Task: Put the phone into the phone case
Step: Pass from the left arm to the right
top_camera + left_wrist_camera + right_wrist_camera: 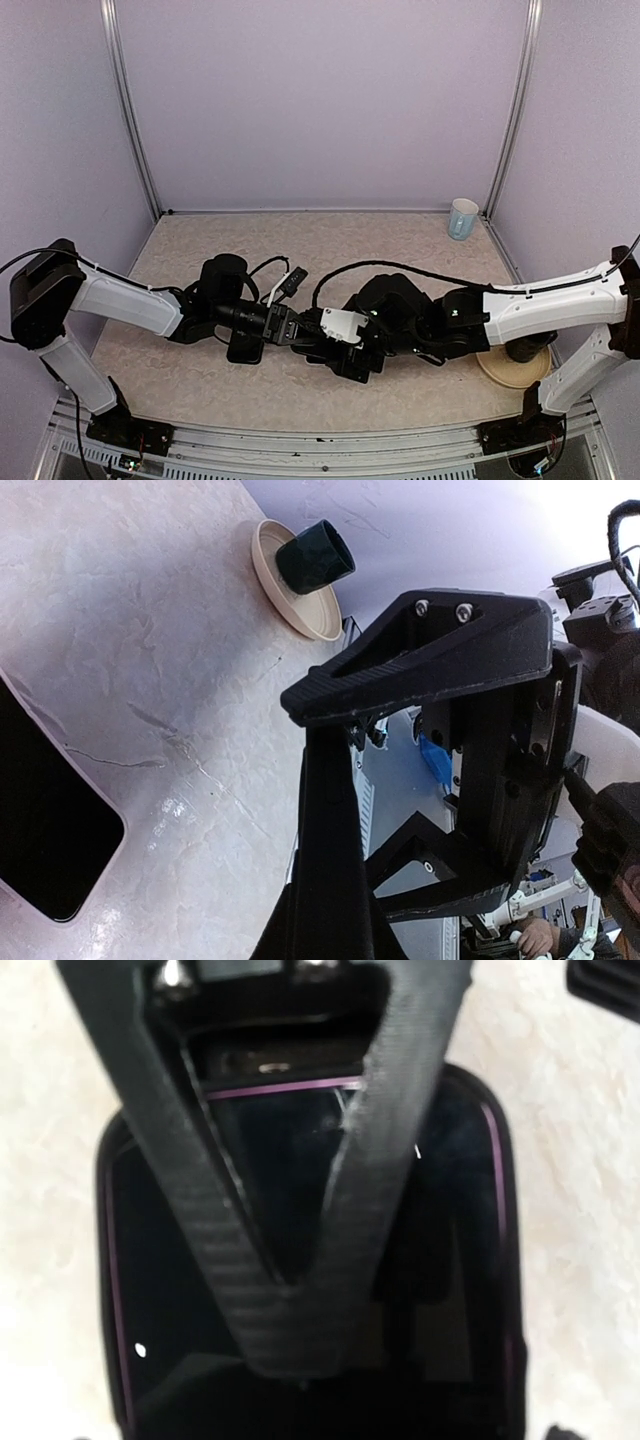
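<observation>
I'm hanging the right fingers (290,1320) straight over the purple-edged case (480,1260), lengthwise. The phone (45,810) is lying on the bench (150,630) left of it, nearer the left fingers (420,670). I cannot tell the left pair's spread; the right pair is wide open.

A: What lay on the table (300,240)?

B: Its top was pale and mottled. A light cup (463,218) stood upright in the far right corner, and a beige plate (500,376) sat near the right front edge.

A: Anything flat?

B: A glossy black slab (245,349) lay left of centre, and a purple-edged slab (150,1260) was held up in the left gripper. Which was phone and which case, I couldn't tell.
</observation>
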`<state>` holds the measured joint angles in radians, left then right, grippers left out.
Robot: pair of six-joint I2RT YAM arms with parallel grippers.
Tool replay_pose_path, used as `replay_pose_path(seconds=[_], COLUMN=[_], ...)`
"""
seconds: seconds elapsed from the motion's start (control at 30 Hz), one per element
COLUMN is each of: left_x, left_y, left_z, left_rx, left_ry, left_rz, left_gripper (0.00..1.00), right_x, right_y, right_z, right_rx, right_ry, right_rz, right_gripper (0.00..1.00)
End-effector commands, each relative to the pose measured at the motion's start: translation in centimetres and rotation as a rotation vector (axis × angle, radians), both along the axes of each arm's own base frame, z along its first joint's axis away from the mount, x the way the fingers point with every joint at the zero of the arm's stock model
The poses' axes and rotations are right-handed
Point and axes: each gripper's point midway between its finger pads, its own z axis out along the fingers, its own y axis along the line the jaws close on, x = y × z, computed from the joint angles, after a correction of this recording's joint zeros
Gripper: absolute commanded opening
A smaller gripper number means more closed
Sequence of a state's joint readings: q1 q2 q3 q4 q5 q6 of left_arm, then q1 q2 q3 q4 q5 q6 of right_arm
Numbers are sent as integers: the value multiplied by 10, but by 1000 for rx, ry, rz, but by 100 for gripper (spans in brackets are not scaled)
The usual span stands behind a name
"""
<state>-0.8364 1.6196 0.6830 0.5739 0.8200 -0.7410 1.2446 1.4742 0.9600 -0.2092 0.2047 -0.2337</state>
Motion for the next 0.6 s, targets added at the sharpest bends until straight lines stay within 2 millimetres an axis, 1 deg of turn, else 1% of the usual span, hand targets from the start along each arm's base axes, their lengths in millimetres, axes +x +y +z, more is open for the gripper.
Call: replay_pose_path(seconds=[0.0, 0.17, 0.27, 0.47, 0.57], left_x=[5, 3, 3, 3, 3], left_y=[-5, -6, -6, -6, -7], left_z=[18, 15, 13, 11, 10], left_rx=[-63, -62, -60, -59, -60], left_ry=[-47, -43, -38, -35, -32], left_rz=[-3, -7, -8, -6, -4], left_gripper=[0, 0, 0, 0, 0], right_x=[0, 4, 5, 2, -1], right_y=[13, 20, 24, 26, 27], right_z=[7, 13, 15, 8, 6], right_rx=[36, 59, 69, 53, 51], right_ry=[-27, -50, -52, -36, -25], right_rz=[-11, -29, -26, -14, -7], right_gripper=[99, 99, 96, 89, 92])
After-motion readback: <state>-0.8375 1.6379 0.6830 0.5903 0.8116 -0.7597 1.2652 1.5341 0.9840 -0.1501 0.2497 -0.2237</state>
